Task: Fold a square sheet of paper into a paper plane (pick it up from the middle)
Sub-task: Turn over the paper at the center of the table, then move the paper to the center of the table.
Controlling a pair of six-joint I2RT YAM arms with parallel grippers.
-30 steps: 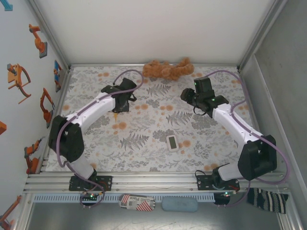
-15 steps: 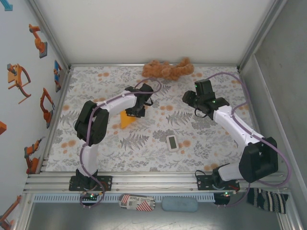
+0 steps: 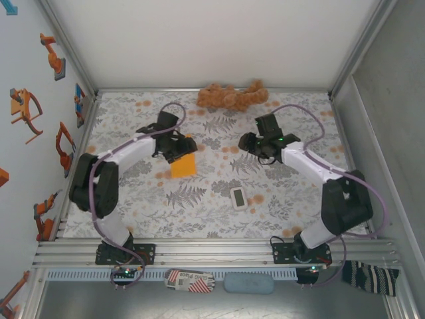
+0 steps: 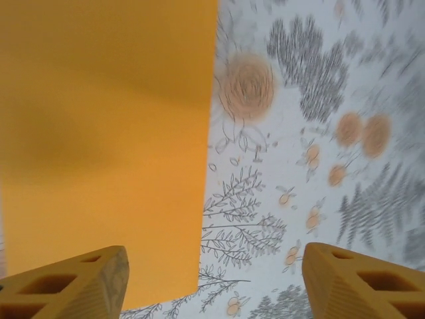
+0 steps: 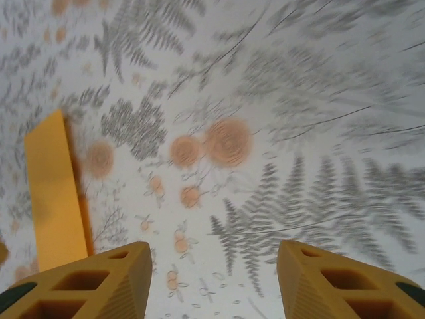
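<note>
Since half a second ago the left arm has pulled back toward its own side and the right arm has swung inward toward the centre of the worktop, while the orange paper now shows as a fuller square than the pointed shape it showed then. The left gripper (image 3: pixel 178 147) (image 4: pixel 214 262) is spread wide, its yellow fingers (image 4: pixel 73 282) far apart with nothing pinched between them. The square sheet of thin orange paper (image 3: pixel 184 166) (image 4: pixel 106 133) lies just beyond it in the wrist view, one straight edge running down between the fingers and its lower corner overlapped by one finger; whether they touch I cannot tell. The right gripper (image 3: pixel 247 143) (image 5: pixel 214 256) is likewise spread and holds nothing, and it sees the sheet (image 5: pixel 56 193) as a narrow orange strip off to one side, well apart from its fingers (image 5: pixel 99 286). The floral-patterned worktop (image 3: pixel 133 193) carries the sheet between the two grippers, closer to the left one. A small white rectangular device (image 3: pixel 238 197) rests nearer the arm bases, and a brown plush toy (image 3: pixel 232 96) lies at the far edge.
</note>
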